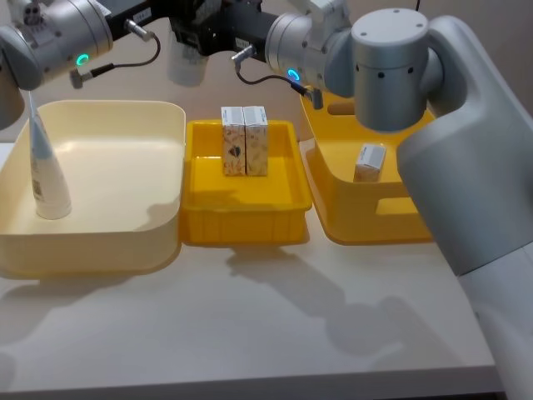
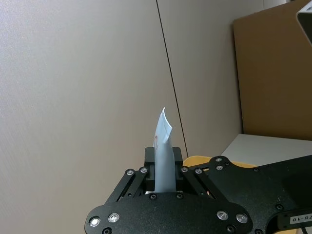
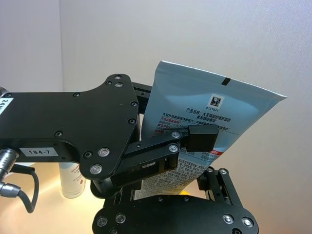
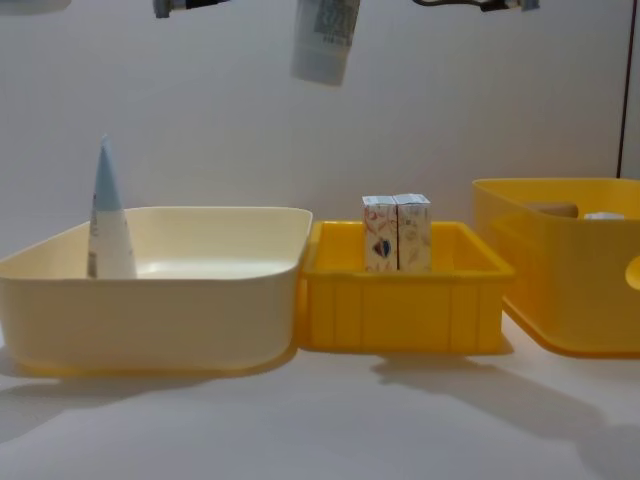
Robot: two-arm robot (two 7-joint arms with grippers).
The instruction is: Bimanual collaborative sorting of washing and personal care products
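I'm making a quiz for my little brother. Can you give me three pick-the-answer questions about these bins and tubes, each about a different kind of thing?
1. Where does the standing tube sit?
A) in a drawer
B) in the cream bin
C) on a shelf

2. How many boxes stand in the middle yellow bin?
A) one
B) five
C) two

3. What is happening to the raised tube?
A) fingers hold it
B) it lies flat
C) it is cut in half

Answers:
1 B: it stands thin end up inside that bin's walls.
2 C: a pair stands upright, side by side.
3 A: the left gripper is shut on its crimped end, high above the bins, and the right gripper is at the same tube.
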